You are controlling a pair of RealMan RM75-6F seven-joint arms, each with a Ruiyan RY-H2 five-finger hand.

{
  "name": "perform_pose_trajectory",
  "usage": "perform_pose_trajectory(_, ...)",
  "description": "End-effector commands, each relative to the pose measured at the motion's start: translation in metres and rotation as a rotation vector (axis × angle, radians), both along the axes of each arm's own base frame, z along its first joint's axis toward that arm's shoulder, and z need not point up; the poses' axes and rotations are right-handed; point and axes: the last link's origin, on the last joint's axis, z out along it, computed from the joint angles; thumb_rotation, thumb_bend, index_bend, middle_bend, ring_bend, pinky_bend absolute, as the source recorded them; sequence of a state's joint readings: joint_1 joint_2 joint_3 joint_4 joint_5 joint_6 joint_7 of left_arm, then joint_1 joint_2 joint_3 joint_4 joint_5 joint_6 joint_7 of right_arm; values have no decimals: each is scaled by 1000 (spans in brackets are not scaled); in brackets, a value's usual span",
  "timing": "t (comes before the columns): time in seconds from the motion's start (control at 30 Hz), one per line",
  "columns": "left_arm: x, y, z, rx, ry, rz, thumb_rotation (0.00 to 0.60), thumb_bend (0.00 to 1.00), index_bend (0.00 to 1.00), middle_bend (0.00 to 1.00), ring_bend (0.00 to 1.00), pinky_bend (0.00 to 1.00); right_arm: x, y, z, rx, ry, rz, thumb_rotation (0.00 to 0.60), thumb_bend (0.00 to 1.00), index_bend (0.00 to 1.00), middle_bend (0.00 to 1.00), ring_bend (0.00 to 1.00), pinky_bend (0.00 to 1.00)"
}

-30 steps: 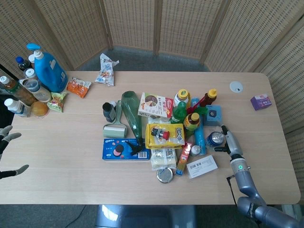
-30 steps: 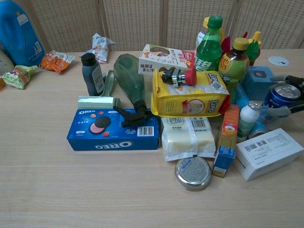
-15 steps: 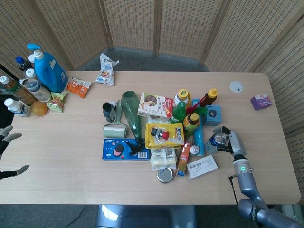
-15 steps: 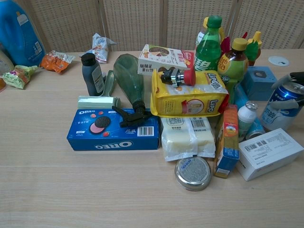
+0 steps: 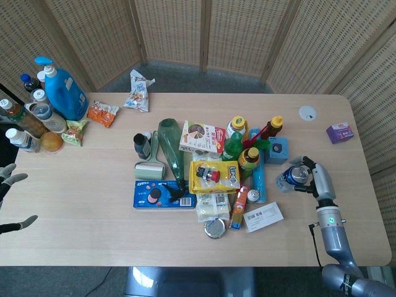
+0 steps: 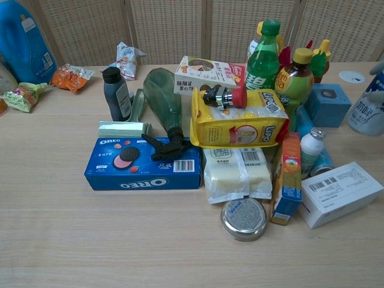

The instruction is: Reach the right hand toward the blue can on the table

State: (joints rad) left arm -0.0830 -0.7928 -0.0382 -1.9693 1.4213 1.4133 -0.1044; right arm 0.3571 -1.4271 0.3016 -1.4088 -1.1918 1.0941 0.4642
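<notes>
Setting: a pale wooden table [image 5: 93, 204] with wicker screens behind it and a heap of groceries at its middle.
Can: the blue can [image 5: 289, 177] sits just right of the heap, apart from the blue box [image 5: 278, 149]; it looks lifted and tipped, its long axis leaning with the top toward the right hand.
Right hand: the right hand [image 5: 312, 178] is wrapped around the can from its right side, fingers [image 5: 301, 162] curled over the top end, so the can is held.
Left hand: the left hand [image 5: 8, 198] hangs at the far left edge, fingers spread, holding nothing, well apart from the can.
Relation: the can lies directly left of the right palm, touching it; the reach looks complete.
Views: the head view shows hand and can whole; the chest view shows only the can's pale side [image 6: 367, 109] at the right edge, clear of the white carton [image 6: 339, 193].
</notes>
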Motion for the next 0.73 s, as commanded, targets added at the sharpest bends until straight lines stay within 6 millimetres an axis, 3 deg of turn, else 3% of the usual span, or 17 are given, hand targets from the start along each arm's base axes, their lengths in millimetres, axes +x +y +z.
perform_pose_trajectory(0.03, 0, 0, 1, 1, -3, -2, 600, 0, 214, 0, 0, 0, 10, 1, 21, -49, 11, 19, 600, 0, 393, 583, 333, 545)
perform_pose_trajectory(0.4, 0, -1, 5, 7, -18, -9, 600, 0, 215, 0, 0, 0, 43, 9, 59, -123, 15, 77, 600, 0, 393, 579, 333, 545)
perform_pose_trajectory(0.73, 0, -1, 6, 7, -24, -14, 600, 0, 215, 0, 0, 0, 67, 15, 73, -147, 9, 120, 600, 0, 389, 575, 333, 546)
